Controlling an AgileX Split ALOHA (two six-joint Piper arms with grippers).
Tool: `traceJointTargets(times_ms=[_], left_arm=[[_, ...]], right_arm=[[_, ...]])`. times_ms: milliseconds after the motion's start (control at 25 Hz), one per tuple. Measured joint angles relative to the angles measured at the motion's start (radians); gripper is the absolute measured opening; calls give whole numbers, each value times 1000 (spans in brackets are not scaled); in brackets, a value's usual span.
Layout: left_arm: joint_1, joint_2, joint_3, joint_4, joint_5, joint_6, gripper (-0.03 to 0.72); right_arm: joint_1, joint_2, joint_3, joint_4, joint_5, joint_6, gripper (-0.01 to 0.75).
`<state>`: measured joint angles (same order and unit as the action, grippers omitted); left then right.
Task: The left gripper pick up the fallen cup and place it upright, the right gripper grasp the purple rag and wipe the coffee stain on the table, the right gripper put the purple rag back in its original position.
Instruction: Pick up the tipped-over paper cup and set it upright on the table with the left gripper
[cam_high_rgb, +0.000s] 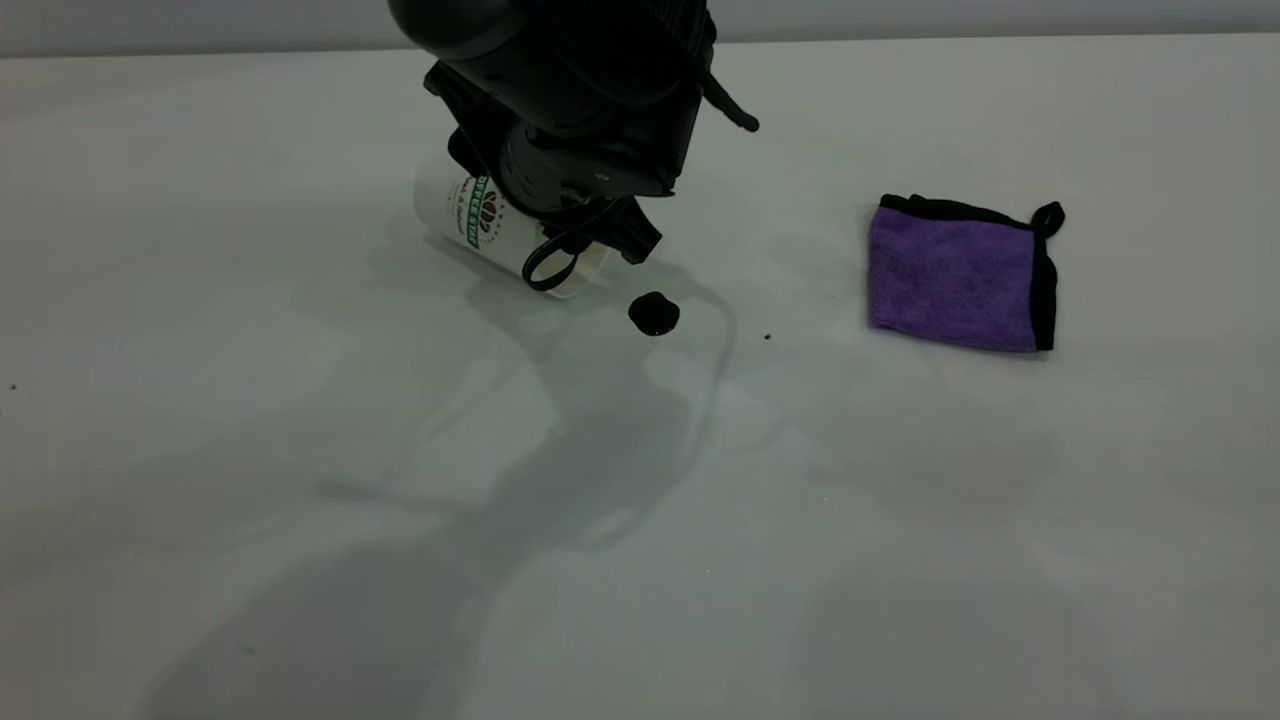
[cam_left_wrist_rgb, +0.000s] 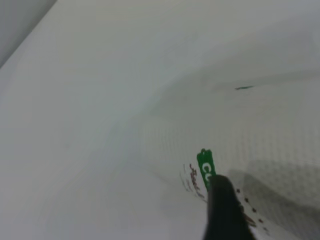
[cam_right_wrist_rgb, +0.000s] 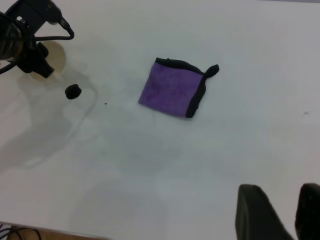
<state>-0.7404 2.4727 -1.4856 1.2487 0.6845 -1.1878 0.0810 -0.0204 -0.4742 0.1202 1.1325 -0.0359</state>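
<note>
Exterior view, left gripper: left gripper (cam_high_rgb: 600, 235) sits low over the cup, its bulky dark body covering the cup's upper side; a looped black cable hangs against the cup near its open end. How far its jaws are apart cannot be told here.
Exterior view, cup: cup (cam_high_rgb: 470, 222) lies on its side on the table (cam_high_rgb: 300, 450), green band and bean logo showing, open end turned toward the coffee stain.
Exterior view, coffee stain: coffee stain (cam_high_rgb: 654, 313) is a glossy black blob just beside the cup's open end, apart from it.
Exterior view, purple rag: purple rag (cam_high_rgb: 955, 275) lies flat, well apart from the cup, on the far side of the stain, its black loop at one corner.
Left wrist view, cup: cup (cam_left_wrist_rgb: 250, 145) fills much of the frame, ribbed white wall and green band close up; one dark finger (cam_left_wrist_rgb: 225, 210) lies against its wall. The other finger is out of sight, so the grip cannot be judged.
Right wrist view, right gripper: right gripper (cam_right_wrist_rgb: 287, 212) hovers above the table, well apart from the cup, fingers parted with bare table between them, nothing held.
Right wrist view, purple rag: purple rag (cam_right_wrist_rgb: 172, 90) lies between the right gripper and the cup (cam_right_wrist_rgb: 52, 62).
Right wrist view, coffee stain: coffee stain (cam_right_wrist_rgb: 73, 91) sits just beside the cup, where the left gripper (cam_right_wrist_rgb: 37, 62) rests.
</note>
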Motion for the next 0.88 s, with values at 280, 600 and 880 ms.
traceJointTargets(times_ms=[280,600,880], left_arm=[[0,-10,0,14,100,28,59],[71,-239,0,-211,71,280,1],[212,-414,0,-573,23,661,1]], right_arm=[[0,0,0,0,0,0,239],[0,0,0,0,0,0,239],[0,0,0,0,0,0,239]])
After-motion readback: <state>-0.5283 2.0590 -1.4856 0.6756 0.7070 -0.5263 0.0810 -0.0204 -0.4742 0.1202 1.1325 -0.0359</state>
